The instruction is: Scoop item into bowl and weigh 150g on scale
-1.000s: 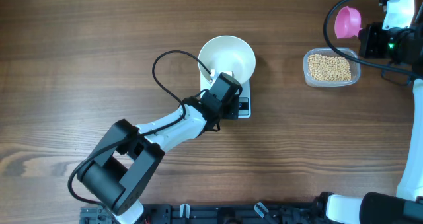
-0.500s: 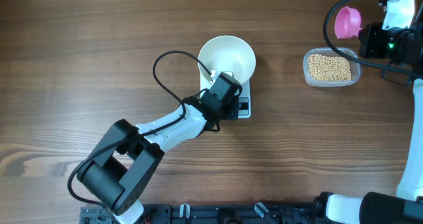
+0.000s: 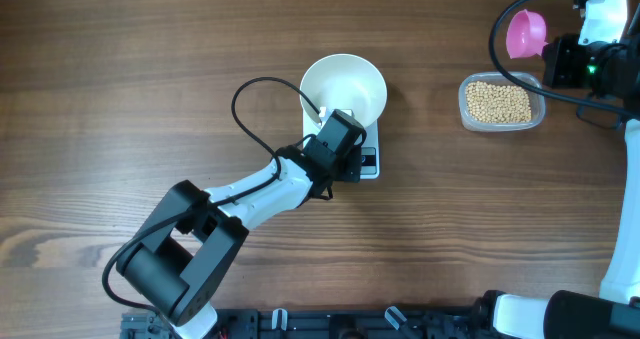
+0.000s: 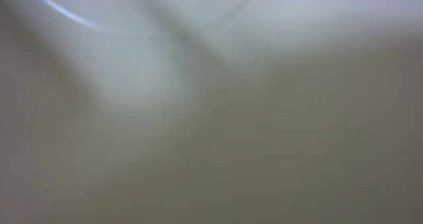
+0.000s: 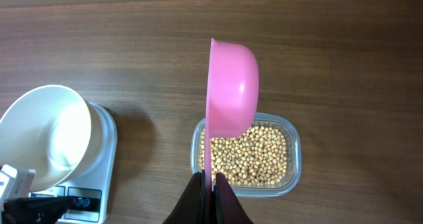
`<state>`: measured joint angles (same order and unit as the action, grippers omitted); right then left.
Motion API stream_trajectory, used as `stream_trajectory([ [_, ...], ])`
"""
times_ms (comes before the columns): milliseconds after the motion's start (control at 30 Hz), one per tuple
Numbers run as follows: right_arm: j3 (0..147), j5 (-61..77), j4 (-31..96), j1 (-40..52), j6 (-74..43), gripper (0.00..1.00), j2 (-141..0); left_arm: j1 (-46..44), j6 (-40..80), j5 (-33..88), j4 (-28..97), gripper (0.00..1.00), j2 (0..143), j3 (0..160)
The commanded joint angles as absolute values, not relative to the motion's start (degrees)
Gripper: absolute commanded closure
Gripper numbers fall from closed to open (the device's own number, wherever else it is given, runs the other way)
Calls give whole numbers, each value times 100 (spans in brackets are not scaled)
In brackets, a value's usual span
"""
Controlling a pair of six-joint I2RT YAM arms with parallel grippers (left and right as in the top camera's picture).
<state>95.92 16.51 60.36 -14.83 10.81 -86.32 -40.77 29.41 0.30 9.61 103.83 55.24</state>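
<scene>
All the beans [image 3: 499,102] are lying in the tub [image 3: 541,114] at upper right, the right end effector [image 5: 210,181] is clamping the pink scoop [image 3: 526,31] nearby, and the bowl [image 3: 343,84] is sitting empty on the scale [image 3: 368,161] at centre, beside the closed left end effector [image 3: 328,117], leaving scooping and weighing undone.

The left hand [image 3: 325,116] crowds the bowl's [image 3: 350,79] near rim; bare table [image 3: 425,99] lies between bowl and tub [image 3: 463,101]
</scene>
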Motion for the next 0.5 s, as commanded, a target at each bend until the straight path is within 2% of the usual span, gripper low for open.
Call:
stream_trajectory([
  [0, 9588, 1767, 6023, -1507, 1157, 96, -8680, -4104, 2873, 36, 1033, 96, 10584, 5509],
  [467, 9588, 1769, 6027, -1507, 1033, 96, -8680, -4104, 2873, 38, 1090, 96, 10696, 5509],
])
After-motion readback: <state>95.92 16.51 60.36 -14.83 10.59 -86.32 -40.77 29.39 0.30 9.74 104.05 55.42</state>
